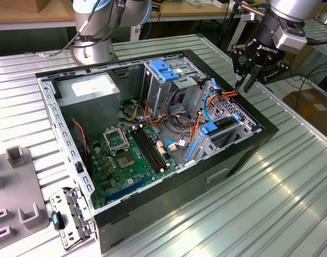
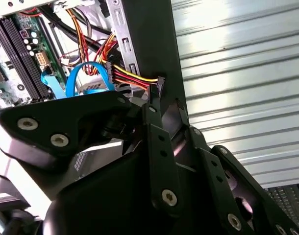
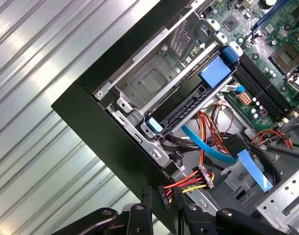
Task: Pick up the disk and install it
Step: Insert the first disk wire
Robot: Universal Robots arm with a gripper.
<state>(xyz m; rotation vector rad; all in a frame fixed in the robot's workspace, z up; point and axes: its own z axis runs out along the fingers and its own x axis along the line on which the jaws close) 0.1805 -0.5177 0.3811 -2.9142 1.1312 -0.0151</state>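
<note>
Above the wall of the open computer case (image 1: pixel 169 199) on the exterior view's right, the gripper (image 1: pixel 248 84) is seen with fingers spread and nothing clasped. Inside the case, near that wall, the disk (image 3: pixel 188 105) is seated in a grey metal cage (image 3: pixel 154 78). Its long axis is laid from the wall toward the motherboard (image 1: pixel 120 155). The case is set on a ribbed metal table (image 1: pixel 260 214), and a wooden workbench (image 1: pixel 24 16) is seen beyond it.

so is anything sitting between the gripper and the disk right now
Yes. In the first wrist view a red, yellow and black power lead and a blue data cable lie between the gripper and the disk.
</note>
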